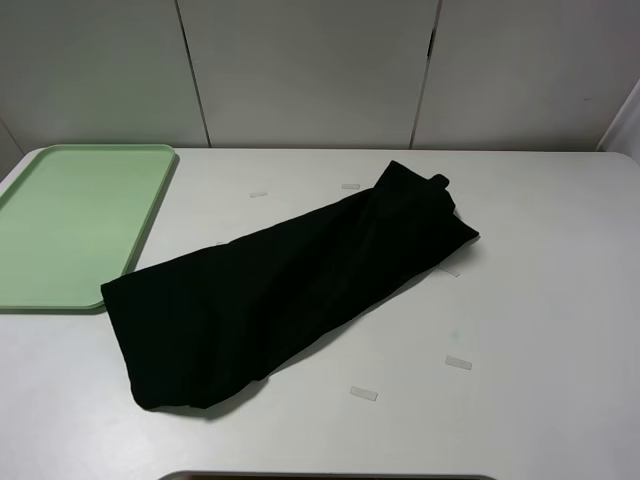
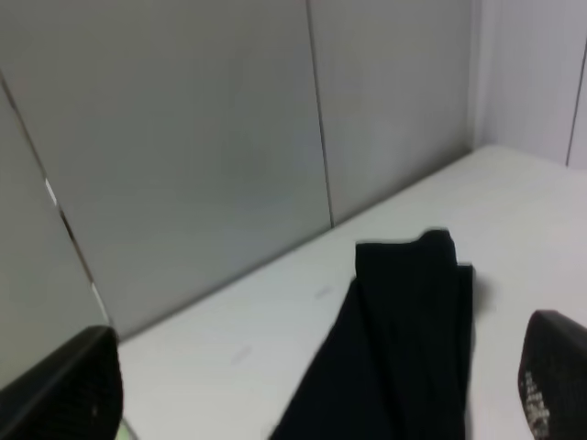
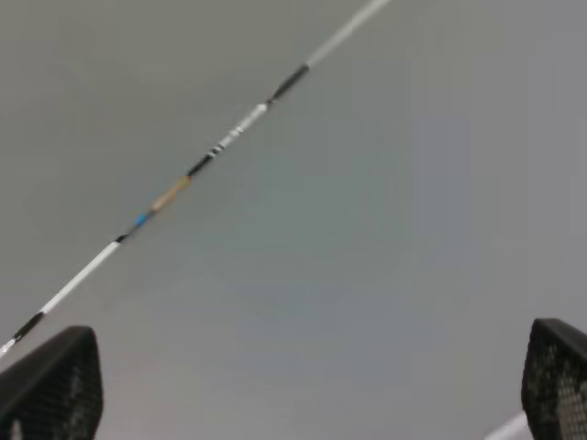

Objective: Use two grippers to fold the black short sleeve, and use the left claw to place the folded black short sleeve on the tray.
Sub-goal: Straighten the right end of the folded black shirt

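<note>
The black short sleeve (image 1: pixel 280 290) lies on the white table as a long narrow band, running diagonally from the front left to the back right. Its front left end laps over the corner of the pale green tray (image 1: pixel 75 230), which has nothing else on it. Neither arm shows in the exterior high view. In the left wrist view the left claw (image 2: pixel 307 390) is open and holds nothing. Its fingertips (image 2: pixel 64 390) are wide apart, and it hangs above the table looking at the shirt's far end (image 2: pixel 408 321). The right gripper (image 3: pixel 303 385) is open and holds nothing, facing the grey wall.
Small clear tape marks (image 1: pixel 364 393) lie on the white table (image 1: pixel 540 300) around the shirt. Grey wall panels (image 1: pixel 300 70) stand behind the table. A dark grey edge (image 1: pixel 330 476) shows at the very front.
</note>
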